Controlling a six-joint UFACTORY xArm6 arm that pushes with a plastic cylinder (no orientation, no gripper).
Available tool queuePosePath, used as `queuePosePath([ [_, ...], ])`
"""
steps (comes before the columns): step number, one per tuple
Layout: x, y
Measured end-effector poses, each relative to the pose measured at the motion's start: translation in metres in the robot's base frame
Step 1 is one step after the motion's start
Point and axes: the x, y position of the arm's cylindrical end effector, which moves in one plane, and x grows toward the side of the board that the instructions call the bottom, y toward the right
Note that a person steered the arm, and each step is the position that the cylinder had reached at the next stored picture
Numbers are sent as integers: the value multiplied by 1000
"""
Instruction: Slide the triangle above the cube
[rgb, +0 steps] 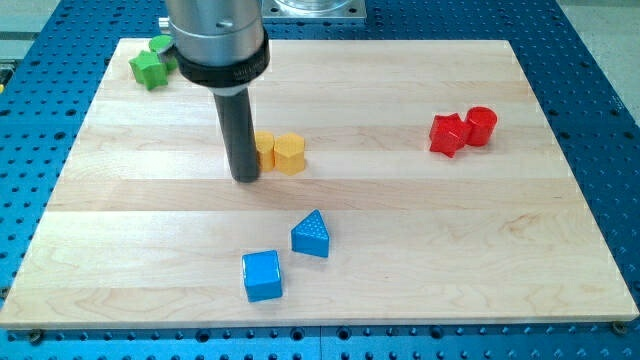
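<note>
A blue triangle (312, 234) lies on the wooden board (480, 240) below the middle. A blue cube (262, 275) sits just down and to the left of it, a small gap between them. My tip (246, 179) rests on the board up and to the left of the triangle, about a block's width away from it. The tip stands right beside a yellow block (263, 148) and partly hides it.
A yellow hexagonal block (290, 153) touches the hidden yellow one on its right. A red star-like block (447, 134) and a red cylinder (481, 125) sit at the right. Two green blocks (150, 66) lie at the top left corner.
</note>
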Motion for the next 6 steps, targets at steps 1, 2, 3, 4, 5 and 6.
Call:
queuePosePath([
  [1,15,28],
  [2,18,132],
  [3,101,68],
  [4,111,56],
  [5,94,70],
  [6,116,119],
])
